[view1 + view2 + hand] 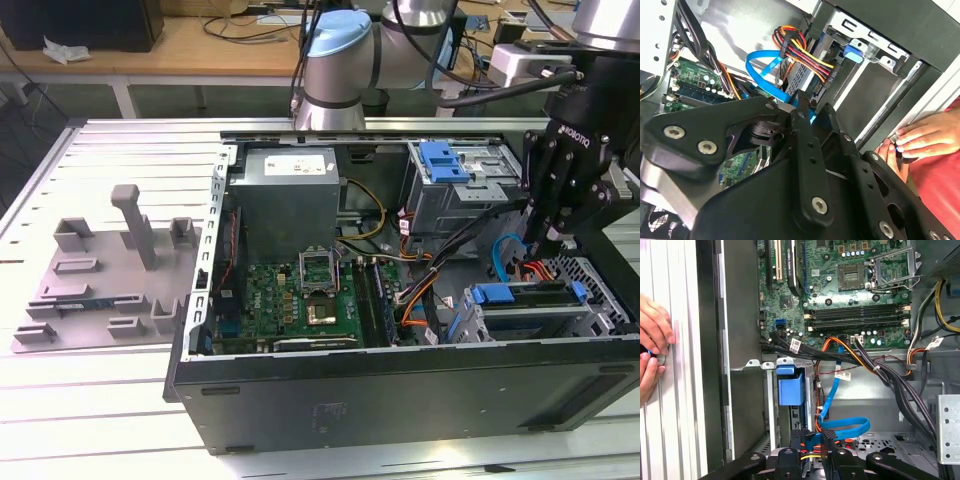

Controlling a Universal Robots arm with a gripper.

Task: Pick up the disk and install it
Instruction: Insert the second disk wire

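Black linkage bars of the tool crowd the lower half of the second wrist view, fingers drawn close together at the tips, but whether they pinch anything I cannot tell, because their own links hide the gap. Over in the exterior view the tool hangs at the right of the frame, pointing straight down into the open computer case, which lies on its side on the desk so the bays face up for a vertical approach. Just below the tips sits the disk, lower right of that frame, its blue bracket lying level in the drive cage, apparently seated or nearly so. Blue data cable and the orange-and-red power bundle loop right beside the fingertips, near the disk's connector end. Upper centre of the exterior view, the arm's grey and blue joint rises behind the case, so the wrist reaches across and drops in from above. A person's hands hold a small dark object out beyond the case's outer edge, right of the second wrist view.
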